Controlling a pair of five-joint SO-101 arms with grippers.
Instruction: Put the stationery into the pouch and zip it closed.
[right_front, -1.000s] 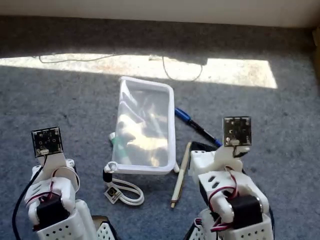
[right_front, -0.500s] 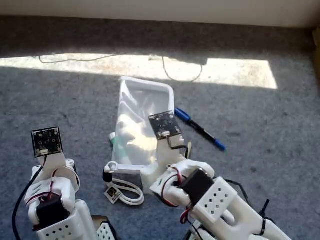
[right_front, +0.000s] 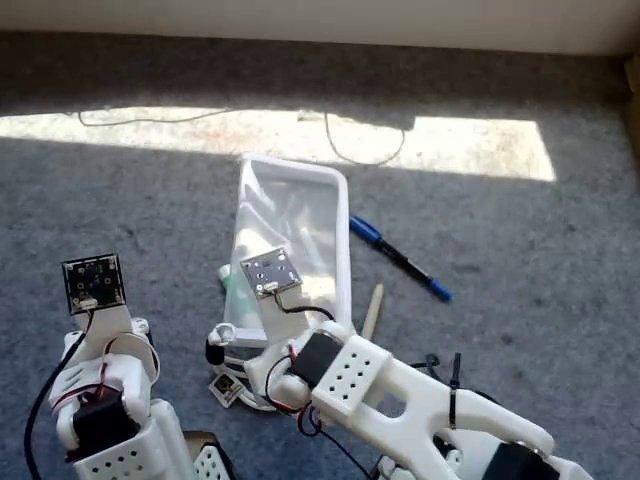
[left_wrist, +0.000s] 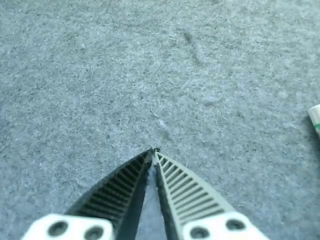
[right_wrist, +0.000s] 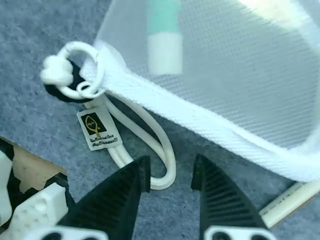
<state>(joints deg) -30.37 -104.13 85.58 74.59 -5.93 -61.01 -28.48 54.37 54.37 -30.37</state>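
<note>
High view: clear mesh pouch (right_front: 295, 225) flat on grey carpet (right_front: 520, 250). Blue pen (right_front: 398, 258) just beside pouch's right edge, beige pencil (right_front: 372, 310) near its corner. Right arm (right_front: 380, 385) over pouch's near end.
Left wrist view: left gripper (left_wrist: 153, 151) pinched together, empty, above bare carpet.
Right wrist view: right gripper (right_wrist: 171, 165) narrowly parted, holding nothing, over white cord loop (right_wrist: 160, 145) at pouch's zipper end. Green-white item (right_wrist: 164, 35) seen through mesh.

Left arm (right_front: 100, 400) sat tucked back with the left gripper (left_wrist: 152, 151) pinched tight, and the right arm (right_front: 390, 395) was stretched out diagonally, right gripper (right_wrist: 171, 165) parted a bit.
</note>
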